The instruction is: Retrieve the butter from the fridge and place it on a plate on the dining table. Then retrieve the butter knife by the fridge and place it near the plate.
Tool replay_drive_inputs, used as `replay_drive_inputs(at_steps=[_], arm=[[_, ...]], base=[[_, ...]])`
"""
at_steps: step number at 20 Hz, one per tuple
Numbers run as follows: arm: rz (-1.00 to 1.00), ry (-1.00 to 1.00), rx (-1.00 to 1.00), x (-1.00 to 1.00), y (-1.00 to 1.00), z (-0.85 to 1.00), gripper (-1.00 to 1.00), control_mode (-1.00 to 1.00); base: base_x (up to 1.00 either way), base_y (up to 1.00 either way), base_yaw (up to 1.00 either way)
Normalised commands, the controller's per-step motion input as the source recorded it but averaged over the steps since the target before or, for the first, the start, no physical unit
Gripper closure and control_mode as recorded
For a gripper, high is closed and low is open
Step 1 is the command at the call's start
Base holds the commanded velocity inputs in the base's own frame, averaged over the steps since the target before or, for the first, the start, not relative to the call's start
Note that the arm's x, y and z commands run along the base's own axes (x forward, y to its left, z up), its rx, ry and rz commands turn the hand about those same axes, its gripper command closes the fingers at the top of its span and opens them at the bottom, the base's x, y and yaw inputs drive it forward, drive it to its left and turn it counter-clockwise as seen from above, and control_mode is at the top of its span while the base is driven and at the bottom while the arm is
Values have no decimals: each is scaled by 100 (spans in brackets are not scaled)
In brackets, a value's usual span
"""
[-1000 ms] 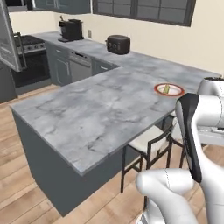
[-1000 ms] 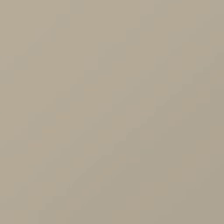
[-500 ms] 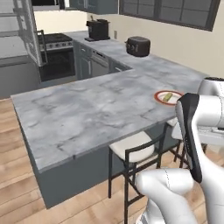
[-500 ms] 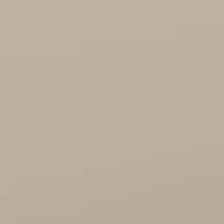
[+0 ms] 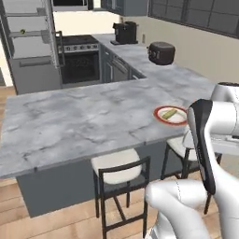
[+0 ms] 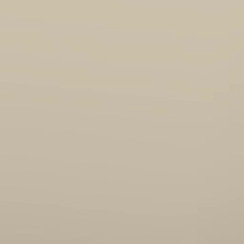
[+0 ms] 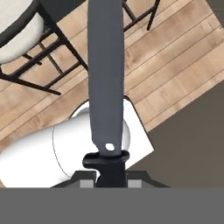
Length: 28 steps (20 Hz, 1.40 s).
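Left base view: whole pic has shifted vs a sec ago, so the base is driving, not the things. The table now sits closer and more square-on, and the fridge, door open w/ pale shelves showing, shows more fully at far left. The plate sits near the table's right edge, butter lying on it, so step one looks done. A stool stands tucked at the near side. Arm rises at lower right, folded close to the body.

Right base view: flat beige blur, same as before; nothing to read.

Hand view: camera looks down at wood floor and a stool. The knife runs up the middle of the pic, dark handle pinched at the gripper, blade pointing away. Jaws clamped on the handle, no gap seen.

Judgement: knife is picked up and in transit; base is closing on the table. Remaining: reach over and set the knife down beside the plate w/o knocking it.
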Motion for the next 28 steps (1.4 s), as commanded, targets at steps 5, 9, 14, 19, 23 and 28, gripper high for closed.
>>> replay_drive_inputs(at_steps=[5,9,14,19,23,28], arm=[[0,0,0,0,0,0,100,100],[0,0,0,0,0,0,100,100],[0,0,0,0,0,0,100,100],[0,0,0,0,0,0,100,100],[0,0,0,0,0,0,100,100],[0,0,0,0,0,0,100,100]], base=[[0,-100,32],[0,-100,27],[3,-100,18],[45,-44,1],[41,0,2],[34,0,3]])
